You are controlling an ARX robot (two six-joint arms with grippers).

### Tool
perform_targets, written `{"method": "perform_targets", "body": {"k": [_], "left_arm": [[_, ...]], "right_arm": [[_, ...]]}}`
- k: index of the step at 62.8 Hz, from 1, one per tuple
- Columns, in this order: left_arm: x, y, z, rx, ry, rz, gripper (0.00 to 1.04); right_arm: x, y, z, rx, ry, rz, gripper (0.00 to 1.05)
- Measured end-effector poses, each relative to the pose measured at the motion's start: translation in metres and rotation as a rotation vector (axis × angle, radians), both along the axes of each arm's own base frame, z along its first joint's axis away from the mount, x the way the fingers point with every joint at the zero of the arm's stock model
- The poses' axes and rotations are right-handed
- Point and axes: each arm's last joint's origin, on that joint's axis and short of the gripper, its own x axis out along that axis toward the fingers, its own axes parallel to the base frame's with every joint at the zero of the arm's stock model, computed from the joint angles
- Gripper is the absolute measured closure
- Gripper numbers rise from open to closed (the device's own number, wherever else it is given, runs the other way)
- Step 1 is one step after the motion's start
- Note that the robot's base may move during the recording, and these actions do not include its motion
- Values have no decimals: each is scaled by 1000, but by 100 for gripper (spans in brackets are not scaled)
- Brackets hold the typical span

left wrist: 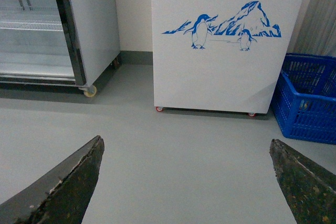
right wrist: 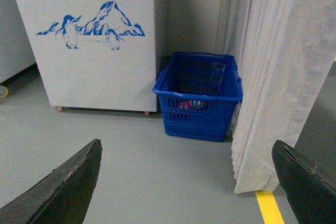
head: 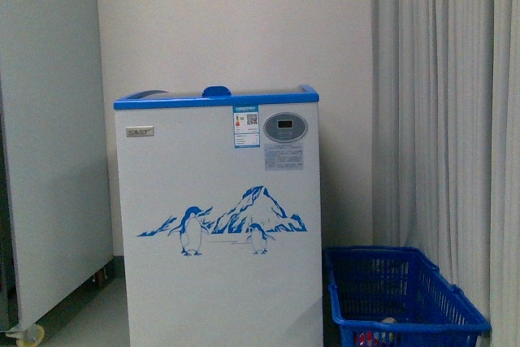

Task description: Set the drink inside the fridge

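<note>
Both arms idle in front of the fridge (head: 218, 225), a white chest with a blue top rim and a penguin-and-mountain picture, as I line up the job. The left gripper (left wrist: 185, 142) stands wide apart with only bare floor between its dark fingers (left wrist: 79, 182). The right gripper (right wrist: 186, 144) is spread the same way and holds nothing.

I cannot make out the drink plainly in any view. A red patch (right wrist: 186, 105) lies low in the blue basket (head: 414, 329) on the floor just to the right of the fridge, and I judge that to be part of it.

If it is a filled bottle, I expect some weight for its size, a smooth and slightly slippery skin, and walls that give under a hard squeeze. I would close on the middle of the body rather than the cap, with moderate force.

Only the front view shows the fridge's rim, the blue lid handle (head: 216, 91) and the control panel (head: 285, 127). The left wrist view alone shows the glass door and shelves of the grey cabinet (left wrist: 31, 24) to the fridge's left. The right wrist view looks deepest into the basket. It also takes in the foot of the curtain (right wrist: 262, 77) beyond the basket and a yellow floor line (right wrist: 269, 207).
</note>
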Motion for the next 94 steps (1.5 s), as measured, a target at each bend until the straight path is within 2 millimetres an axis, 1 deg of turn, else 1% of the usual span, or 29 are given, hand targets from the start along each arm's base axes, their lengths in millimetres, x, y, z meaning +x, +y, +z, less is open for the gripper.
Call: {"method": "perform_targets", "body": {"k": [94], "left_arm": [[0,0,0,0,0,0,8]], "right_arm": [[0,0,0,0,0,0,8]]}}
